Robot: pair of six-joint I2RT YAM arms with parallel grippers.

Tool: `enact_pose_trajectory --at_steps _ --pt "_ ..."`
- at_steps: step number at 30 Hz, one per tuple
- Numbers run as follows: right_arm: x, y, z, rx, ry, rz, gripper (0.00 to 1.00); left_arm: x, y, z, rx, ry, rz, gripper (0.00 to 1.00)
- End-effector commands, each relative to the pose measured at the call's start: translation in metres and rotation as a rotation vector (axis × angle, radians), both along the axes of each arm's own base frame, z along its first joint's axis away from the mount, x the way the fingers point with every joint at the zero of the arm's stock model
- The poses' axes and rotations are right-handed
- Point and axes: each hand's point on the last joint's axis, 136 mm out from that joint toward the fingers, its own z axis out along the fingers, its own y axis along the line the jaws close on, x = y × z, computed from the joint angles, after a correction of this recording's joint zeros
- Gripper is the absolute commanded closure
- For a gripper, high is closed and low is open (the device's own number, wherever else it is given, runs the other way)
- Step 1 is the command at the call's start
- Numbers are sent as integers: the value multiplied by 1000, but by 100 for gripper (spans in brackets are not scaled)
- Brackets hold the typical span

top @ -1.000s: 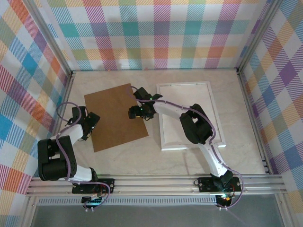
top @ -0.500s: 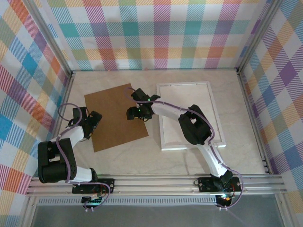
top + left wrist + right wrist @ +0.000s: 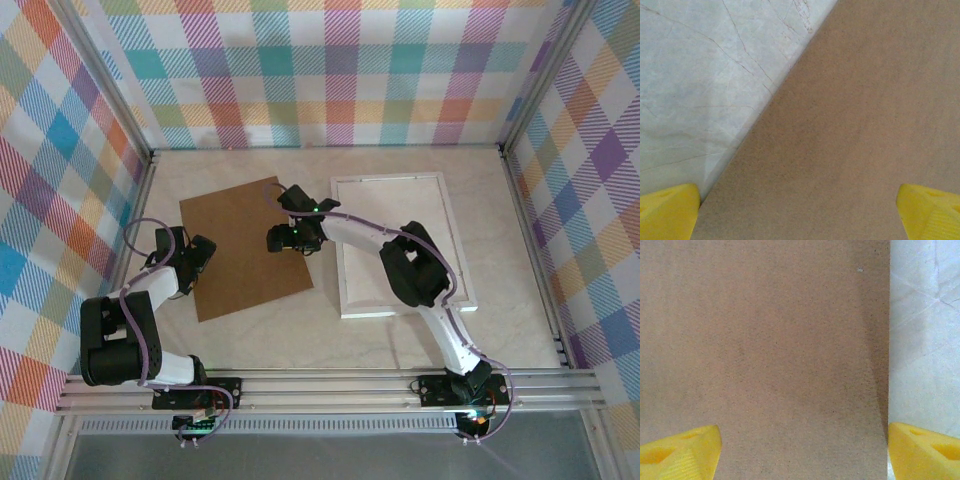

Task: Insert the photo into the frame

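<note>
White-bordered rectangular picture frame [image 3: 425,205] lies flat on the pale marbled desk [image 3: 300,340], long axis running away from the arm bases. It sits to the right of the right fingers [image 3: 281,238] and well apart from the left fingers [image 3: 197,258], so the right arm is nearer. Photo: place cannot be told.

Flat brown rectangular board [image 3: 240,250] lies just beside the frame, not touching it.

Right fingers: wide apart, holding nothing, low over the board's frame-side edge [image 3: 765,340].

Left fingers: wide apart, holding nothing, straddling the board's opposite edge [image 3: 850,125].

Judgement: the board is the object in hand, with both arms set at its edges. The right forearm crosses the frame's left part.
</note>
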Motion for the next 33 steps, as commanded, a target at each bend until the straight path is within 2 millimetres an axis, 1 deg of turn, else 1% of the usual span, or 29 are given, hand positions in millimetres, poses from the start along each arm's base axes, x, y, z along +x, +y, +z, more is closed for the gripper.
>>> enact_pose_trajectory --at_steps 1,5,11,14,18,22,26,30,33 --pt "-26 44 76 232 -41 106 16 2 -49 -8 -168 -6 -122 0" --pt "-26 42 88 257 -51 102 15 5 -55 -6 -182 -16 -129 0" --pt "-26 32 88 253 -49 83 15 9 -71 0 -201 -31 -162 0" --pt "-29 26 86 248 -45 74 15 11 -87 4 -211 -39 -197 0" --pt "-33 14 81 222 -41 57 15 14 -116 11 -219 -52 -256 0" --pt "-37 -5 76 186 -46 23 14 19 -145 18 -229 -68 -319 0" --pt "-43 -27 71 150 -49 -8 14 23 -170 19 -230 -62 -372 0" --pt "-50 -44 68 118 -49 -26 13 25 -186 14 -240 -45 -404 0" --pt "-52 -52 66 96 -52 -37 13 25 -193 9 -246 -33 -416 0"
